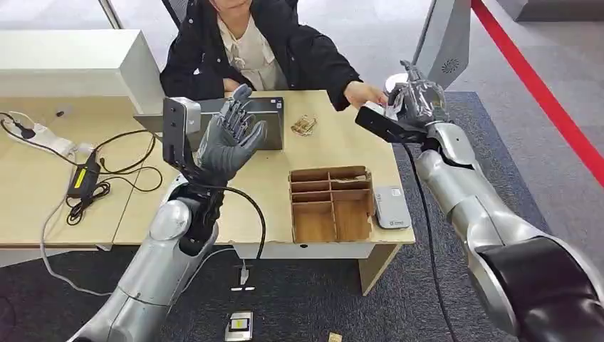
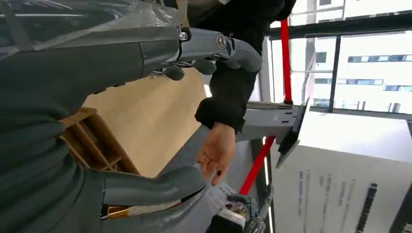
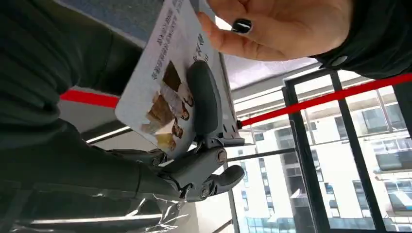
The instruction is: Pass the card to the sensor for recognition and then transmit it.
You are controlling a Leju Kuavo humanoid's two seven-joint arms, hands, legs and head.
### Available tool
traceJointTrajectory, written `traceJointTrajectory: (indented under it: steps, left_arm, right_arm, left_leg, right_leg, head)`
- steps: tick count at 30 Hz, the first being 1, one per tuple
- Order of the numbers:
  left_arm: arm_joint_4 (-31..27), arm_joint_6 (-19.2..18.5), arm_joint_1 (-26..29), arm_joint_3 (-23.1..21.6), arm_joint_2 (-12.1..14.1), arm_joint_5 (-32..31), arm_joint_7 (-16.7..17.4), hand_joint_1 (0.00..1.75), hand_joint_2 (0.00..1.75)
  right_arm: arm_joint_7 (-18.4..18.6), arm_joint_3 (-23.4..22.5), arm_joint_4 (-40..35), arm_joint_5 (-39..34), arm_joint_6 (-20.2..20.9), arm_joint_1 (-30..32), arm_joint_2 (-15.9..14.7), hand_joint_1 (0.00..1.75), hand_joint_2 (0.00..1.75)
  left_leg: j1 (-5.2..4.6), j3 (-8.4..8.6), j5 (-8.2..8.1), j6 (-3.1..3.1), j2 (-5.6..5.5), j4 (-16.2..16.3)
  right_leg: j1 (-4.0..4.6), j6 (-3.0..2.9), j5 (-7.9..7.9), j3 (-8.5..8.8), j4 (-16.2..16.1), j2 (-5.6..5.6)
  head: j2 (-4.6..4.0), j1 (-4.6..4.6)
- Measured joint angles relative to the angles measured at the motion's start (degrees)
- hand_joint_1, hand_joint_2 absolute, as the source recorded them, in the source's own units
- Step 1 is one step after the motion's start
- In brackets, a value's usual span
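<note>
Two hands up, w/ the wooden divider box (image 1: 332, 203) on the desk (image 1: 43, 192) as ref point.

Far left of the box: power strip and cables (image 1: 85, 182) on the desktop. Nearer, left of the box and above desk level, the left hand (image 1: 231, 139) is raised, fingers spread wide, holding nothing. Just behind it sits a grey device (image 1: 260, 117), an open laptop. Beyond that, a person in a dark jacket (image 1: 285, 43) sits across the desk.

Right of the box, touching its side: a small white reader-like unit (image 1: 392, 206) lying flat. Further right and beyond the box, past the desk corner, the right hand (image 1: 417, 100) pinches the card (image 3: 163, 82) between thumb and a finger. The person's hand (image 3: 286, 26) is on the card's far edge at the same time, so it looks like a handover.

Risks, as I judge them:
- Both grip at once: if the right hand lets go before the person has a firm hold, card drops off the desk edge to the floor.
- If the hand won't let go, a pull could bend the card or drag the fingers.
- Thin pinch, card tilted: it could slip sideways.
- Cable (image 1: 427, 235) hangs beside the right arm; a swing back could snag it.
</note>
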Motion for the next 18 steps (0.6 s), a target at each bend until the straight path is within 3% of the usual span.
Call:
traceJointTrajectory:
  steps: [12, 18]
  left_arm:
    - [-0.46, 2.58, 0.74, 0.02, 0.68, 0.13, 0.90, 0.00, 1.75]
    - [-2.23, 3.74, 2.11, 0.09, 1.97, -0.28, 1.90, 0.00, 1.75]
  right_arm:
    - [-6.49, -0.48, -1.44, -10.64, 1.75, 0.24, -0.41, 1.75, 1.75]
    - [-5.77, -0.50, -5.98, -15.65, 4.76, 2.34, -2.97, 1.75, 1.75]
  left_leg:
    - [0.00, 0.01, 0.00, 0.00, 0.00, 0.00]
    - [0.00, 0.01, -0.01, 0.01, -0.01, 0.01]
  right_leg:
    - [0.00, 0.00, 0.00, 0.00, 0.00, 0.00]
    - [0.00, 0.00, 0.00, 0.01, -0.01, -0.01]
  head:
    - [0.00, 0.00]
    - [0.00, 0.00]
